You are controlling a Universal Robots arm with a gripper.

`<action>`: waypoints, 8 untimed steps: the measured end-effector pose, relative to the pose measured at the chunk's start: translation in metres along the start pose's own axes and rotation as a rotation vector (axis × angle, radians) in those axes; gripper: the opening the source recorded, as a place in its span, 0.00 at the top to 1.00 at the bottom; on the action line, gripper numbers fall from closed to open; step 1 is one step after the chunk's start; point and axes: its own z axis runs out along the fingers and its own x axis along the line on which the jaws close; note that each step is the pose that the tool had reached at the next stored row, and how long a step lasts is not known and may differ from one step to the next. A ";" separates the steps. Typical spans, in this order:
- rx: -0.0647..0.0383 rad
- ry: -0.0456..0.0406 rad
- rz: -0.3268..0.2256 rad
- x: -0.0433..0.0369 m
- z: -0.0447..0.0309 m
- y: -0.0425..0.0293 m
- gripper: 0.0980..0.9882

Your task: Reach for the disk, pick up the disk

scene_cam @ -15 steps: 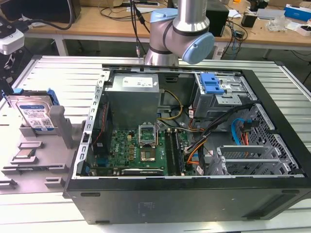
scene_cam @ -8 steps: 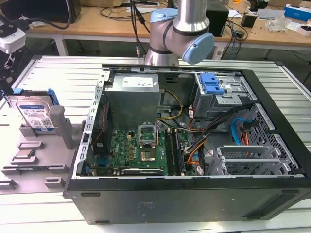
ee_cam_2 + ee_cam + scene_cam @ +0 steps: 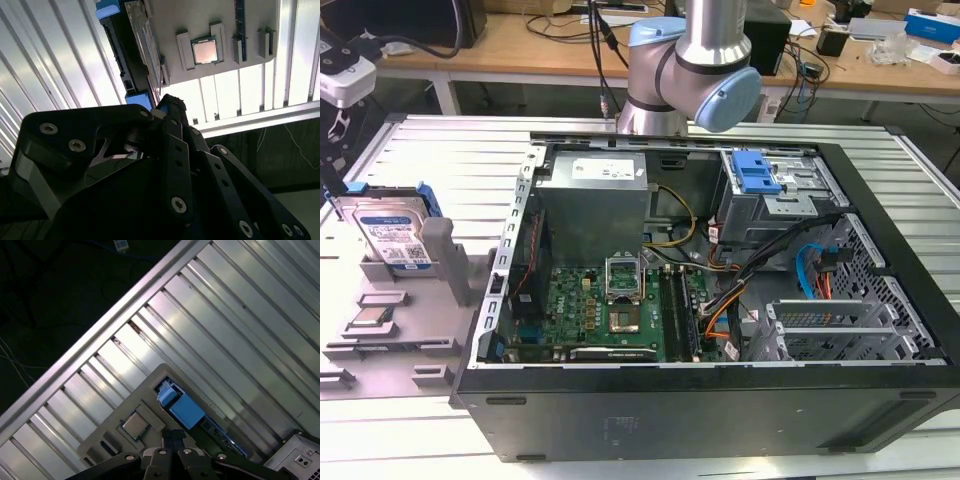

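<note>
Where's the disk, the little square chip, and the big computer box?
Disk (image 3: 395,240), exterior view: its white-and-blue label.
Chip (image 3: 205,51), second wrist view: its shiny top face.
Computer box (image 3: 720,420), exterior view: its black near wall.

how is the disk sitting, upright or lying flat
Upright: in the exterior view the disk stands on edge in a slot of the grey holder, with its label facing outward.

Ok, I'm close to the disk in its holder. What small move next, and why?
Probably a short advance toward the disk, lining the gripper up over its top edge. The disk stands upright in the grey holder, and in the second wrist view the gripper tip sits just by the disk's blue bracket, seemingly not yet on it.
</note>
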 end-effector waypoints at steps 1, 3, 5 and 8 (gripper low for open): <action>0.000 0.0004 -0.010 0.0000 0.0000 0.0000 0.99; 0.000 0.0009 -0.026 0.0000 0.0000 0.0000 0.99; 0.000 0.0016 -0.044 0.0000 0.0000 -0.0001 0.99; 0.000 0.0028 -0.074 0.0000 0.0000 0.0000 0.99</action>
